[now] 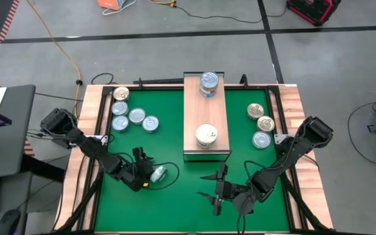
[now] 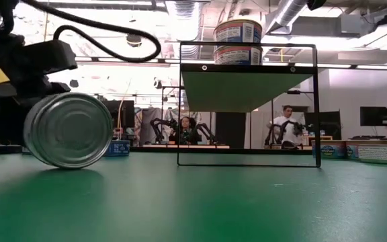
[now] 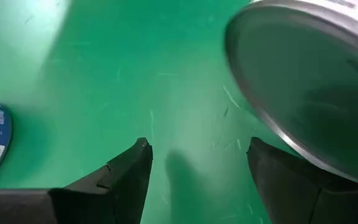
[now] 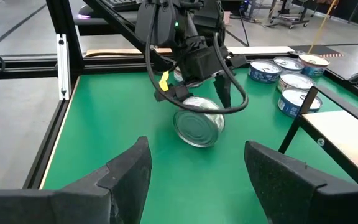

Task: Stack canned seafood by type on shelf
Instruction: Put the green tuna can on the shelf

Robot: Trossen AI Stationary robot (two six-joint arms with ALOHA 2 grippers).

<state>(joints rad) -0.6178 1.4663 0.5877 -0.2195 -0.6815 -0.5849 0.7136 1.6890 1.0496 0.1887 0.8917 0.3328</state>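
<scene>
The shelf (image 1: 206, 117) is a long light-wood block on the green mat. Blue-silver tins (image 1: 209, 83) are stacked at its far end and a white-topped tin (image 1: 205, 135) sits at its near end. One silver tin (image 4: 199, 123) stands on its rim on the mat near the front left, tilted, right below my left gripper (image 1: 149, 171). My left gripper (image 3: 197, 146) is open, with only mat between its fingers. My right gripper (image 4: 197, 146) is open too and hangs over the mat near the shelf's near end (image 1: 207, 185), facing that tin. My left gripper comes slanting down from the table's left. The tin's rim (image 3: 291, 146) stands right at the tip of one finger (image 3: 278, 174), outside the gap. Whether the finger touches the tin I cannot tell. The tin's lower rim (image 2: 66, 165) is on the mat.
Several loose tins (image 1: 129, 114) lie flat at the far left of the mat, and three more (image 1: 261, 124) lie to the right of the shelf. A black frame (image 2: 247, 107) carries the shelf. Bare mat lies between the tilted silver tin and my right gripper.
</scene>
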